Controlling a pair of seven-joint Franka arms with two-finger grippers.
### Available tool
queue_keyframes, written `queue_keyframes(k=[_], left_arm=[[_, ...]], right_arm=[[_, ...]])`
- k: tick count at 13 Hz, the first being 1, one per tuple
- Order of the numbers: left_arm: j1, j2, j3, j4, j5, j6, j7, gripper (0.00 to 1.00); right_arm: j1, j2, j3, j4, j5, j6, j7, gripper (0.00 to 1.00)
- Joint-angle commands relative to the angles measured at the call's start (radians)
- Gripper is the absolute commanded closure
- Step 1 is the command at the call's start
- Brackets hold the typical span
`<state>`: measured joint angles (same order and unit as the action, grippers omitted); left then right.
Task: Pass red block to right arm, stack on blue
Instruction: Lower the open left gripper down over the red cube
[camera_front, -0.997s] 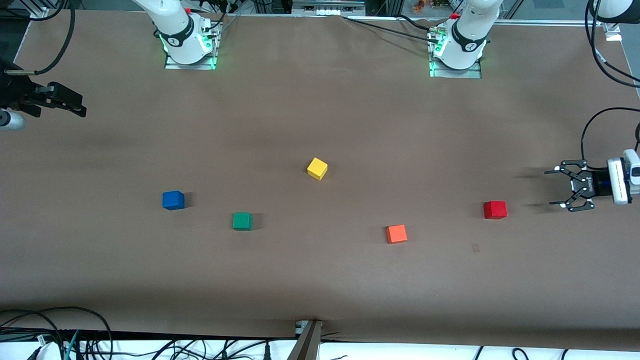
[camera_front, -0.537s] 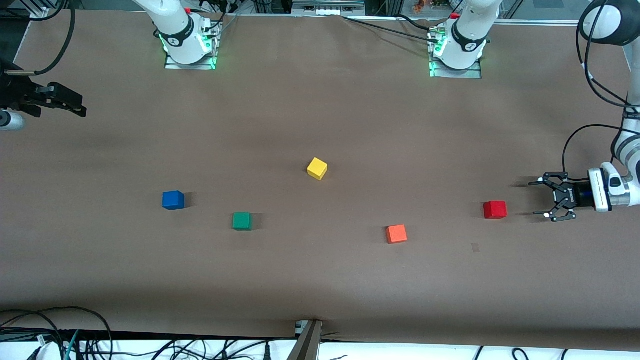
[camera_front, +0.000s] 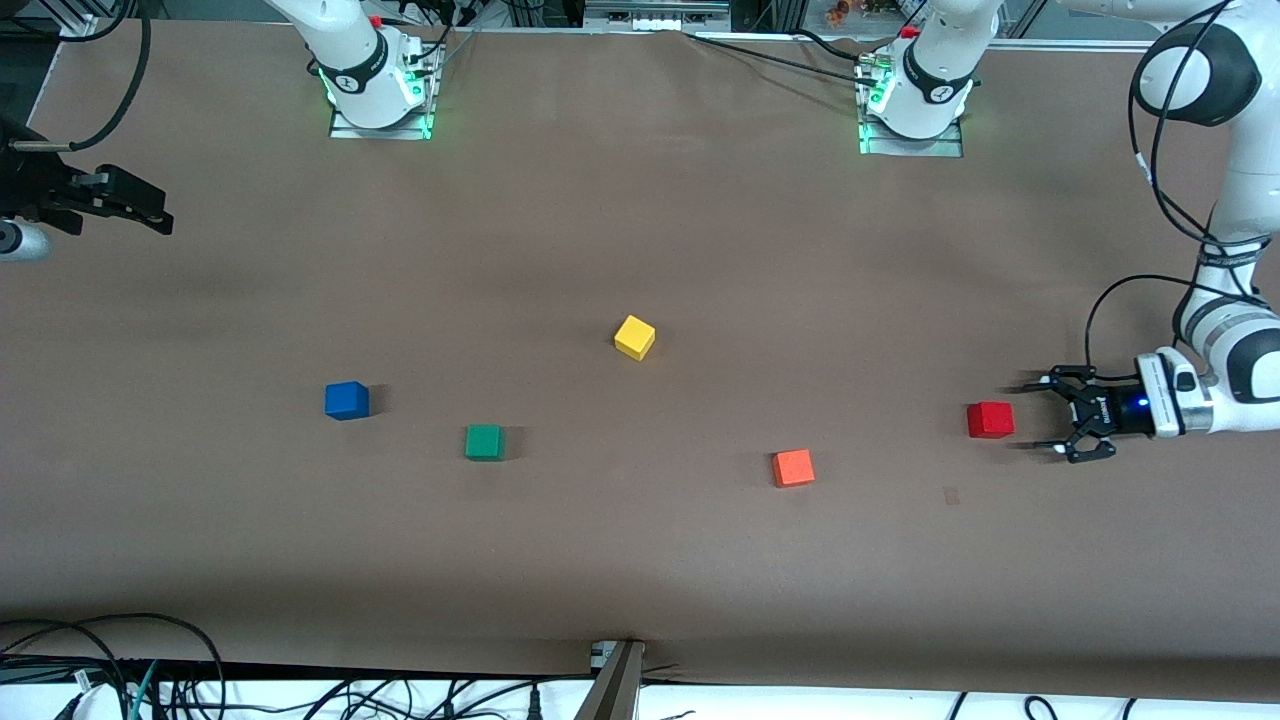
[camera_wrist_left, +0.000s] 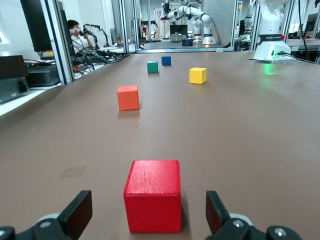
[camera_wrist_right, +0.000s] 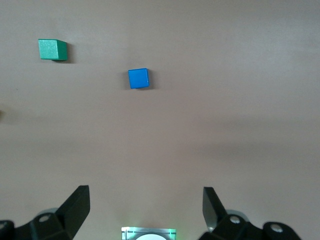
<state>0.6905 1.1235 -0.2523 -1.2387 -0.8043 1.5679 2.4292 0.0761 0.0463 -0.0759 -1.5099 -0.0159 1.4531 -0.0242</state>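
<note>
The red block (camera_front: 990, 420) (camera_wrist_left: 152, 195) rests on the brown table near the left arm's end. My left gripper (camera_front: 1036, 416) (camera_wrist_left: 148, 214) is low over the table right beside it, open. Its fingertips (camera_wrist_left: 80, 212) flank the block's near face with a gap on each side, touching nothing. The blue block (camera_front: 346, 400) (camera_wrist_right: 138, 78) (camera_wrist_left: 166, 60) lies toward the right arm's end. My right gripper (camera_front: 150, 212) (camera_wrist_right: 145, 210) waits open and empty, high over that end of the table.
An orange cube (camera_front: 793, 467) (camera_wrist_left: 128, 97), a green cube (camera_front: 484, 441) (camera_wrist_right: 52, 49) and a yellow cube (camera_front: 634, 337) (camera_wrist_left: 198, 75) lie between the red and blue blocks. Both arm bases (camera_front: 375, 90) (camera_front: 915, 95) stand along the table edge farthest from the front camera.
My left gripper has come in from the table's end toward the red block, its open fingers now just reaching the block's near face. The right arm and all cubes have stayed put.
</note>
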Motion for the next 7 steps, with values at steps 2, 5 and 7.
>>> queue_keyframes(k=[2,5,7], left_arm=[[-0.005,0.024,0.007,0.031,-0.026,-0.002,0.108,0.00],[-0.006,0.048,0.007,0.038,-0.027,0.024,0.172,0.00],[-0.023,0.062,0.007,0.039,-0.027,0.026,0.166,0.00]], right_arm=[[-0.006,0.009,0.002,0.022,0.001,-0.008,-0.013,0.00],[-0.006,0.009,0.002,0.022,0.001,-0.008,-0.013,0.00],[-0.006,0.009,0.002,0.022,0.001,-0.008,-0.013,0.00]])
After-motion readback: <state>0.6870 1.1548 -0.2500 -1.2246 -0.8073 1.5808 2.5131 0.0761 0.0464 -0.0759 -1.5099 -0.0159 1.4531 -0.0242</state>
